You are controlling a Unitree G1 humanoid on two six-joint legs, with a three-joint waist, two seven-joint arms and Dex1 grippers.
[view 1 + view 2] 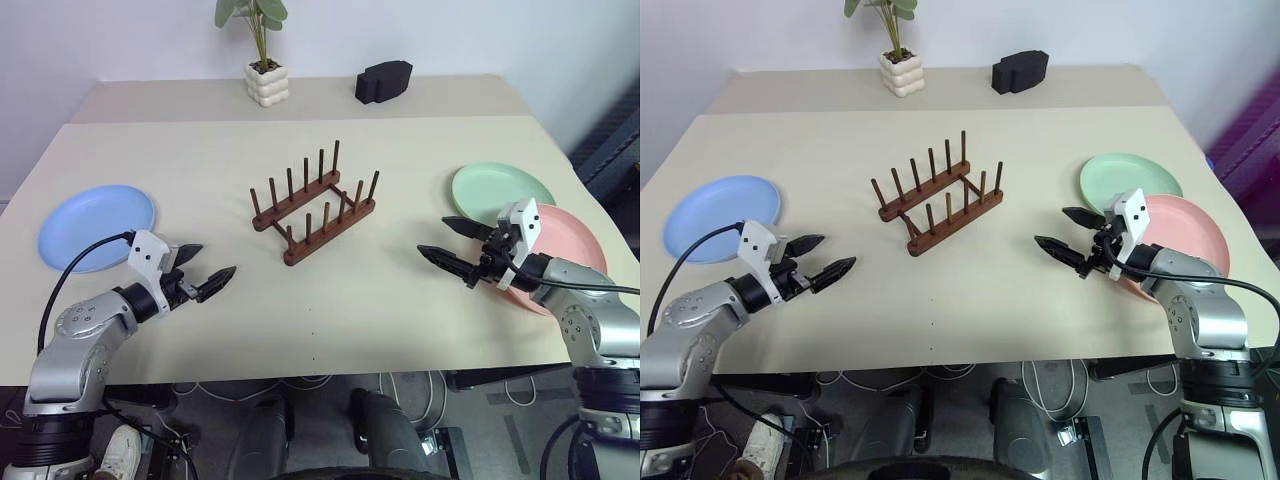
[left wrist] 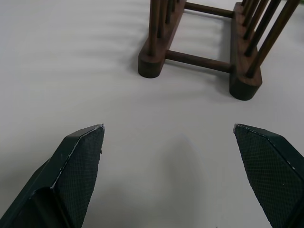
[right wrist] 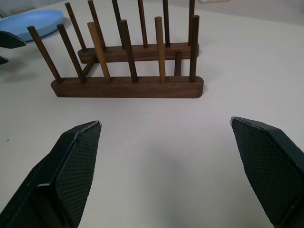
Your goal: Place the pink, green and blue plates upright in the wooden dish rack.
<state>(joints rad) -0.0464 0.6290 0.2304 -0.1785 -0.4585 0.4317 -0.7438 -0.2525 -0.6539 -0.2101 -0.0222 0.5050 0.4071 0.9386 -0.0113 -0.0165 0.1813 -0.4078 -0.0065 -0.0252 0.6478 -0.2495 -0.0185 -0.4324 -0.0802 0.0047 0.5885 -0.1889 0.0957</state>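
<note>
Two grippers hover wide open and empty: left gripper at 8 o'clock from the wooden dish rack, right gripper at 4. Blue plate lies at 9; green plate and pink plate, overlapping, at 3.

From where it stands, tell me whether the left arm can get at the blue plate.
Probably yes. The blue plate lies flat just beside the left gripper, whose jaws are open and empty, with only bare table between them.
</note>
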